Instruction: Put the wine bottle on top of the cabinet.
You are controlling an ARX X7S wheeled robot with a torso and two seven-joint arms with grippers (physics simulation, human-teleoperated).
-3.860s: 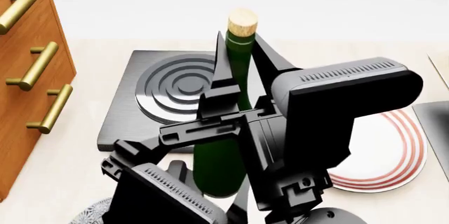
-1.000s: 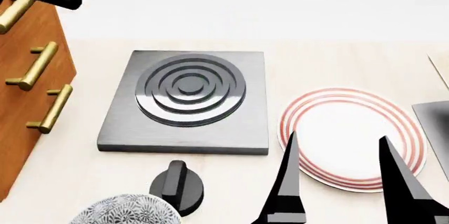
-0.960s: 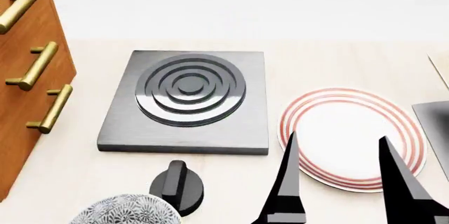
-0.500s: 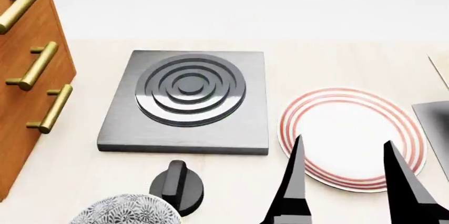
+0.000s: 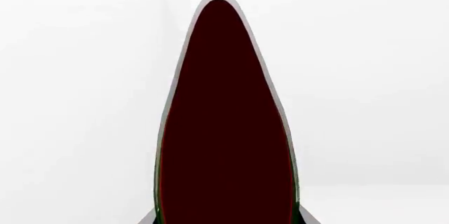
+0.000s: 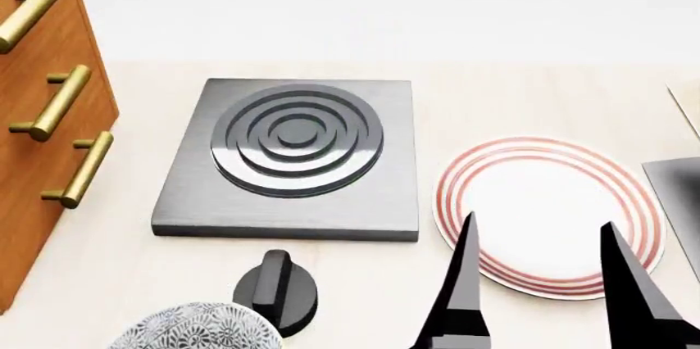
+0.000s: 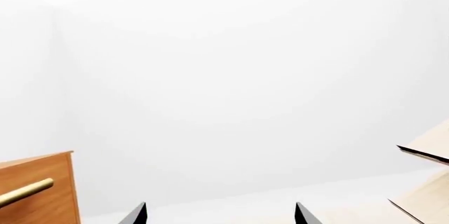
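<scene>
The wine bottle [image 5: 224,129] fills the middle of the left wrist view as a dark body with a thin green edge, seen from very close. My left gripper [image 5: 226,220] is shut on it, one grey fingertip showing at each side. Neither bottle nor left arm appears in the head view. The cabinet [image 6: 44,144], reddish-brown with brass bar handles, stands at the left edge; its top is out of frame. A corner of the cabinet [image 7: 35,192] also shows in the right wrist view. My right gripper [image 6: 536,222] is open and empty at the front right, and the right gripper [image 7: 221,211] faces a white wall.
A grey square hob plate [image 6: 295,152] with rings lies in the middle of the pale counter. A white plate [image 6: 547,193] with red rings sits right of it, under my right fingers. A black knob [image 6: 274,287] and a patterned bowl [image 6: 197,328] are near the front. A pale wooden rack [image 7: 428,150] is at the right.
The black part of my left arm at the top left corner has gone up out of the head view. My right gripper has shifted slightly right and lower.
</scene>
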